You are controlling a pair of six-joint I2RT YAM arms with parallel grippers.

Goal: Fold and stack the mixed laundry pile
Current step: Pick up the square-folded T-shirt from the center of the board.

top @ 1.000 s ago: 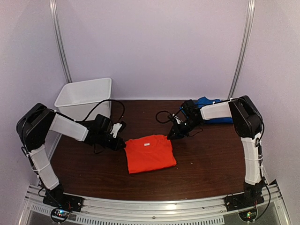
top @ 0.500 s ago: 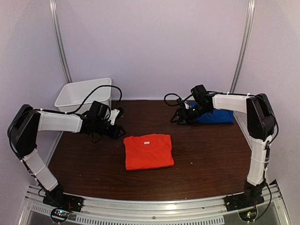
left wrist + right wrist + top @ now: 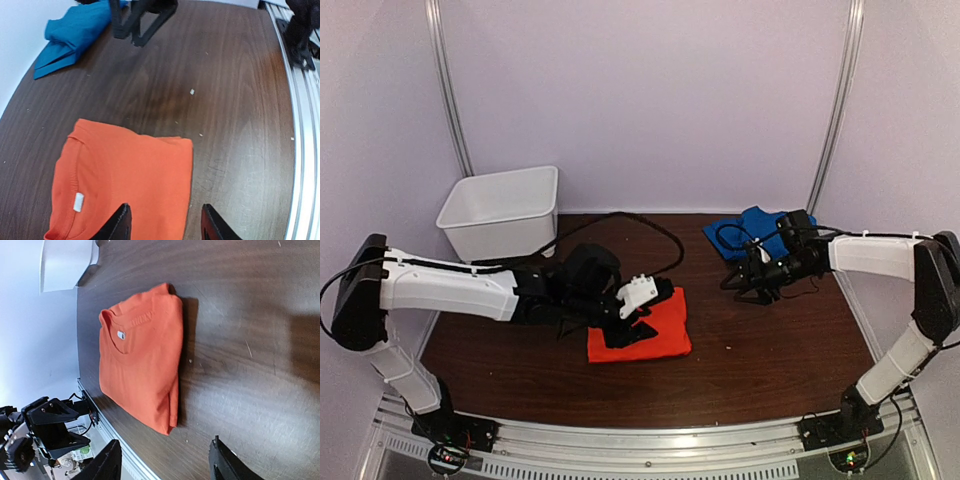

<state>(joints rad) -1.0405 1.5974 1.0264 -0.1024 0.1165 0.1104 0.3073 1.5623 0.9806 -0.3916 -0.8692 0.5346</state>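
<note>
Both pincers stand with jaws apart, gripping nothing: the left gripper (image 3: 165, 226) hovers over the orange-red T-shirt (image 3: 125, 175), the right gripper (image 3: 747, 287) well to that shirt's right. Folded into a flat, smooth knit rectangle, the shirt shows its ribbed collar and white tag on the dark wood-grain table (image 3: 770, 340). A rumpled royal-blue garment (image 3: 748, 224) lies beyond the shirt to the right. A white rectangular plastic bin (image 3: 500, 210) stands beyond it to the left.
</note>
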